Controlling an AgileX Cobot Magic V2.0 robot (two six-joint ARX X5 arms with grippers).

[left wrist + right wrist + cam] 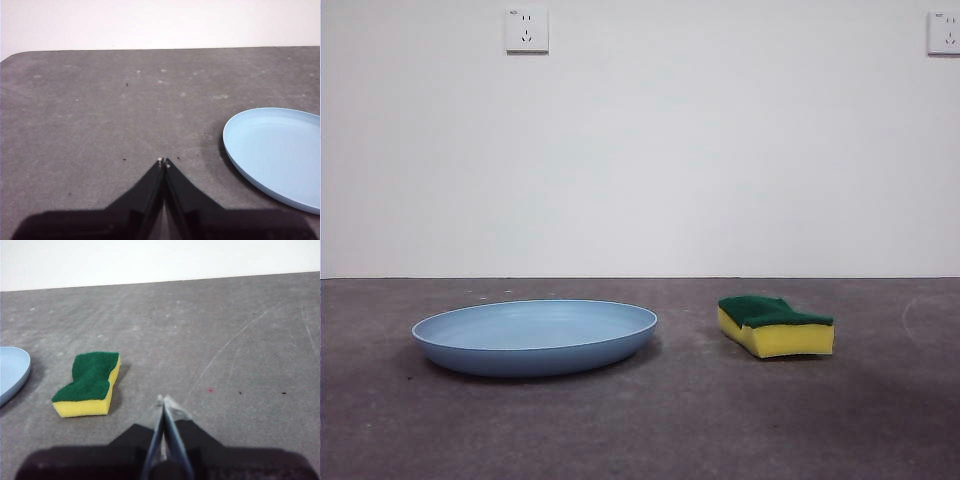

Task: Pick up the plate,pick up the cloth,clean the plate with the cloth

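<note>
The light-blue plate point(535, 336) lies flat on the grey table, left of centre in the front view. It also shows in the left wrist view point(277, 152) and its rim in the right wrist view point(11, 371). The cloth is a yellow sponge with a green top point(776, 325), lying on the table to the right of the plate, apart from it; it also shows in the right wrist view point(90, 385). My left gripper point(164, 161) is shut and empty, above bare table beside the plate. My right gripper point(163, 399) is shut and empty, beside the sponge. Neither gripper shows in the front view.
A white wall stands behind the table, with two sockets point(527, 30) high on it. The table's far edge point(150, 49) and a rounded corner show in the left wrist view. Faint scratches mark the table point(235, 340) near the right gripper.
</note>
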